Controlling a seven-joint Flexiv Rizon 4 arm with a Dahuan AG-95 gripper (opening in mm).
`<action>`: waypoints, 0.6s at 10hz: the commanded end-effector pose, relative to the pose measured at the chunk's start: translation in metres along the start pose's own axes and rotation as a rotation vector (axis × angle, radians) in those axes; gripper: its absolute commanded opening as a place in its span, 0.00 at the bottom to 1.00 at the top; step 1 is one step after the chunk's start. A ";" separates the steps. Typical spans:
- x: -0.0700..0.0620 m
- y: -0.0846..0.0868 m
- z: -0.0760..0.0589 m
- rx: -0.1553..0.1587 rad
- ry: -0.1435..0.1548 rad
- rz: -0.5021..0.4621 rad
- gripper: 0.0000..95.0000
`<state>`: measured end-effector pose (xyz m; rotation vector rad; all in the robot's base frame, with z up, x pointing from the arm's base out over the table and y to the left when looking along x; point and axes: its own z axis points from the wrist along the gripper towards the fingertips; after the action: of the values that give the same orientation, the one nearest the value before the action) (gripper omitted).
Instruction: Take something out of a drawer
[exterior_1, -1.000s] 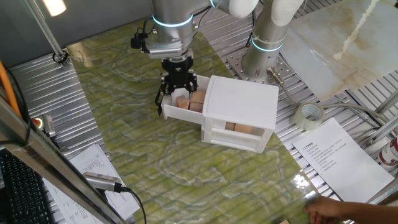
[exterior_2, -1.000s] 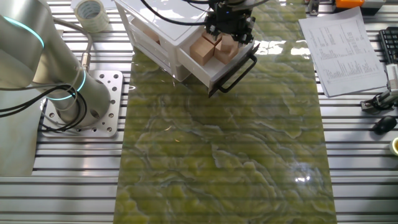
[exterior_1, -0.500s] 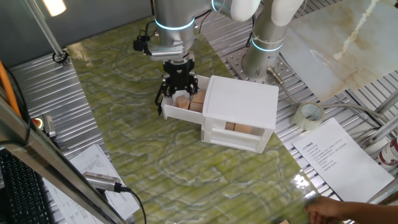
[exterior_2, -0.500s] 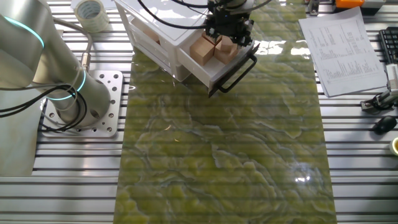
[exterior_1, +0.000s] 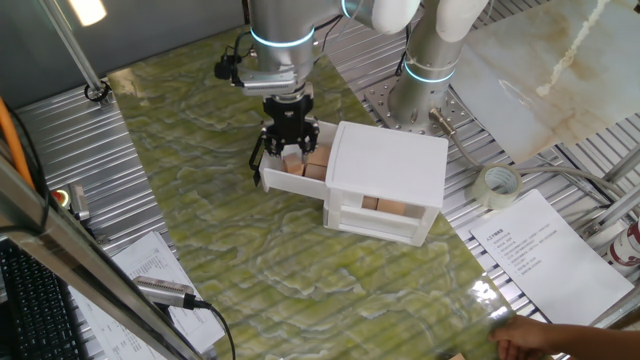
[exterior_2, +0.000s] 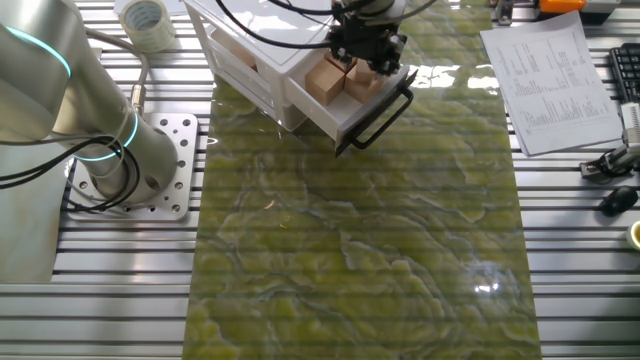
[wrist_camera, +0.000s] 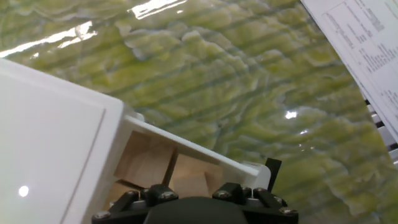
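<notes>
The fingers (exterior_1: 285, 150) reach down into the pulled-out drawer (exterior_1: 272, 177) of the white cabinet (exterior_1: 388, 170), their black tips spread around one wooden cube (exterior_1: 292, 154). Whether they are closed on that cube or only straddle it cannot be told from any view, since the tips hide the contact.

One fixed view shows the drawer from its side: the fingers' tips stand on either side of the cube near the drawer's outer end, with more cubes (exterior_1: 318, 162) beside it toward the cabinet, and further cubes showing through the cabinet's lower front (exterior_1: 385, 207). The other fixed view shows the drawer's black bar handle (exterior_2: 382, 112) sticking out over the green marbled tabletop (exterior_2: 360, 240), and the fingers (exterior_2: 368, 50) above the cubes (exterior_2: 326, 78) at the drawer's handle end. The hand view shows none of the fingertips, only the hand's black base along the bottom edge; beyond it lie the cabinet's white top (wrist_camera: 50, 137), the drawer's white rim (wrist_camera: 186, 149) and pale wooden faces inside the drawer (wrist_camera: 149, 165).
</notes>
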<state>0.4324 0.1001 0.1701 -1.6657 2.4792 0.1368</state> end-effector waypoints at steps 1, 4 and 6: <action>0.000 0.000 -0.001 -0.002 0.001 0.016 0.00; -0.001 -0.001 -0.002 -0.007 -0.006 0.043 0.00; -0.004 -0.004 -0.013 -0.017 -0.013 0.066 0.00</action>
<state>0.4386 0.1011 0.1830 -1.5814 2.5310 0.1776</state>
